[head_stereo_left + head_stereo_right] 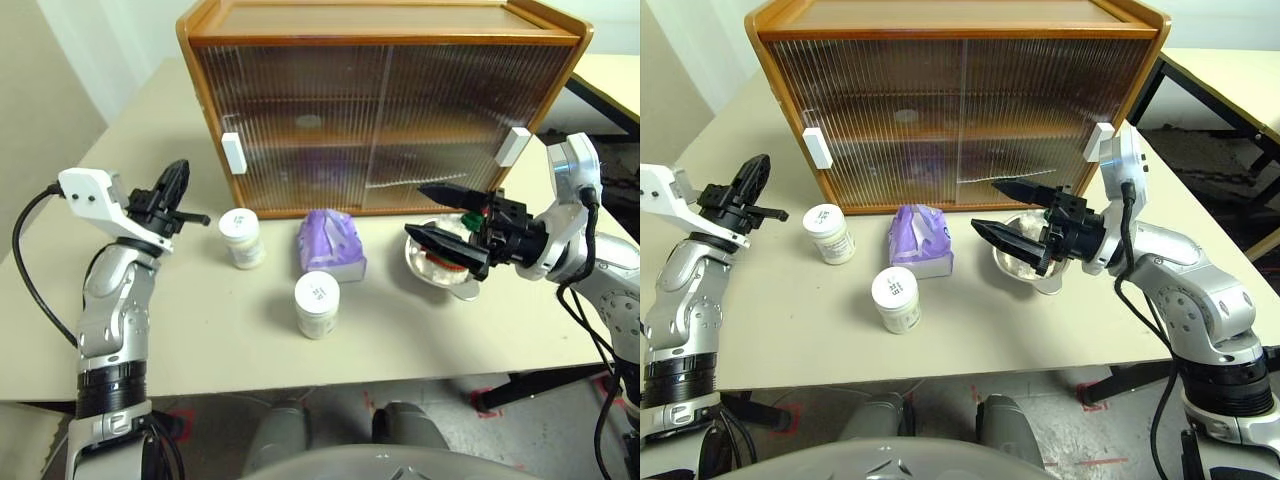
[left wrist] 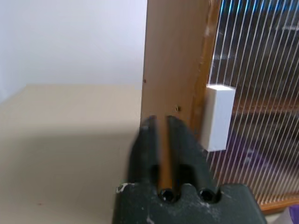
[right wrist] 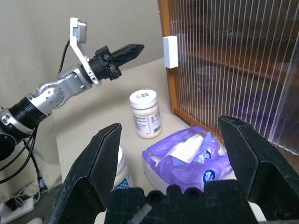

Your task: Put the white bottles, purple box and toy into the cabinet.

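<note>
Cabinet doors closed, so opening comes first. Left tool pinched empty beside its left handle; right tool spread wide, empty. Next: slide that door

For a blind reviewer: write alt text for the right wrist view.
The open right gripper points toward the purple box on the table, with one white bottle standing beyond it and another partly hidden behind a finger. The closed left gripper is raised near the white handle of the shut cabinet.
</note>
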### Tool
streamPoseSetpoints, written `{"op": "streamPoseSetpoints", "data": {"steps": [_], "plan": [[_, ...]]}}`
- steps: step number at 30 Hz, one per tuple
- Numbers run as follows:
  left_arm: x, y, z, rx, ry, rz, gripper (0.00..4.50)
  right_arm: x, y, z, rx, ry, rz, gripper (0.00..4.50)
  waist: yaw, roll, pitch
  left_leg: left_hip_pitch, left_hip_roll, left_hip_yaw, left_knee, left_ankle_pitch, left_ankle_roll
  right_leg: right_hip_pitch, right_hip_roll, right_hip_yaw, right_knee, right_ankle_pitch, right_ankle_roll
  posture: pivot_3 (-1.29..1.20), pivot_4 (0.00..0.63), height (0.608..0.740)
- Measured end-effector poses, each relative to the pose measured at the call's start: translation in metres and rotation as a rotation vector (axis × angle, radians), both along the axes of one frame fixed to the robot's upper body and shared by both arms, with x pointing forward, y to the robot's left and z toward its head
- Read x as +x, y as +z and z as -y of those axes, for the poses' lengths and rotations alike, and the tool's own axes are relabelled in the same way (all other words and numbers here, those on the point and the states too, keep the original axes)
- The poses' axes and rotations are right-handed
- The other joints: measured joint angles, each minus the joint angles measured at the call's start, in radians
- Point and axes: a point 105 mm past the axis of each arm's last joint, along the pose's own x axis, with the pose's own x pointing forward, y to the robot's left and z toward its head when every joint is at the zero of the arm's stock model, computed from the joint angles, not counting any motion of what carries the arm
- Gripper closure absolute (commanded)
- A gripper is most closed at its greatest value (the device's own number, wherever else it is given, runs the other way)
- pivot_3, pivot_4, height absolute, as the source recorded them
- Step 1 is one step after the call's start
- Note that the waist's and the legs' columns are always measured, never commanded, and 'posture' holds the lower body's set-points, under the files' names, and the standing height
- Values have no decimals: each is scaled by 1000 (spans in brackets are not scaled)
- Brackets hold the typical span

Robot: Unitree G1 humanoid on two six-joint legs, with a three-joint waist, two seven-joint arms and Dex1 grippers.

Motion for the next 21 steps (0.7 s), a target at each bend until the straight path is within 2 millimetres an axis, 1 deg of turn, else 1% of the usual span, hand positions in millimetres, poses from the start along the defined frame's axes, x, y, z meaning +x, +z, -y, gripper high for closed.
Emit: {"op": "streamPoseSetpoints", "data": {"steps": [4,8,12,21], "plan": [[9,7,13,-9,-34,-3,4491,0,-1,0,2,-8,-1,0,-3,0,0,0,0,0,0,0,0,0,1,0,0,0,0,24,0,740],[14,7,18,-12,-41,-10,4491,1,-5,2,-1,-30,-13,0,-10,0,0,0,0,0,0,0,0,0,2,2,0,0,0,8,0,740],[18,11,29,-9,-70,-7,4491,0,-5,1,-4,-38,-6,0,-13,-1,0,0,1,0,0,0,0,0,4,3,0,0,0,5,0,740],[20,8,34,-24,-80,-18,4491,0,-5,3,-2,-61,-5,0,-14,-1,0,0,1,0,1,0,0,0,5,4,0,0,0,-14,0,740]]}}
